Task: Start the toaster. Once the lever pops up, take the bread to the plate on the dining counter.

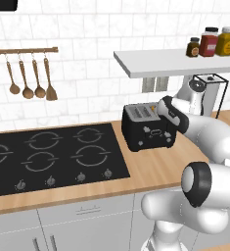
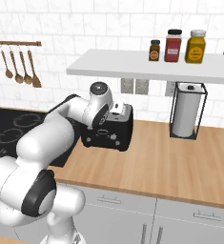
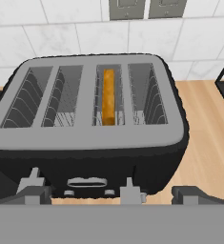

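Toaster [image 3: 89, 128]: black box, grey slotted top, standing on the wooden table [image 1: 155, 169] just right of the stove [image 1: 53, 157], against the tiled wall.
Bread [image 3: 108, 96]: tan slice on edge, sunk in the third slot from the left.
Claw [image 3: 111, 193]: hanging close before the toaster's front; spread open.
Open room: bare table to the right, up to the paper-towel stand [image 2: 188, 110]; shelf [image 2: 147, 66] overhead.

No text, brand or number could be read anywhere. The small black boxy toaster [image 1: 148, 128] bore white front markings too small to make out. The three spice jars [image 2: 175, 46] on the white shelf [image 2: 147, 66] had coloured labels, but their lettering was blurred.
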